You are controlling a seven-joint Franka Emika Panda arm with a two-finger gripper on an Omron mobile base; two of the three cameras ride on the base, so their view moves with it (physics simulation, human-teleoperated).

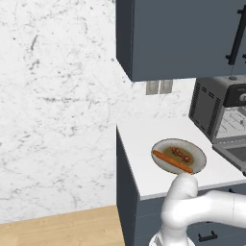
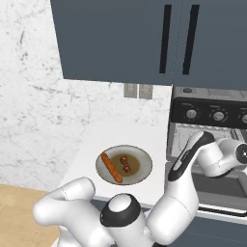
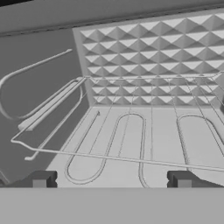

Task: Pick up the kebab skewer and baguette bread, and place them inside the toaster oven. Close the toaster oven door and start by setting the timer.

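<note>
Left base view: on the white counter (image 1: 144, 139) a grey plate (image 1: 199, 158) holds the baguette bread (image 1: 171, 161) with the kebab skewer (image 1: 180, 154) just beside it; rightward, the toaster oven (image 1: 211, 108) has its toaster oven door (image 1: 233, 153) down. In the hand view the gripper (image 3: 111, 179) is spread wide and empty in front of the wire rack (image 3: 144, 144)

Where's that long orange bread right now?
The baguette bread lies on the plate beside the kebab skewer, on the counter left of the toaster oven.
</note>
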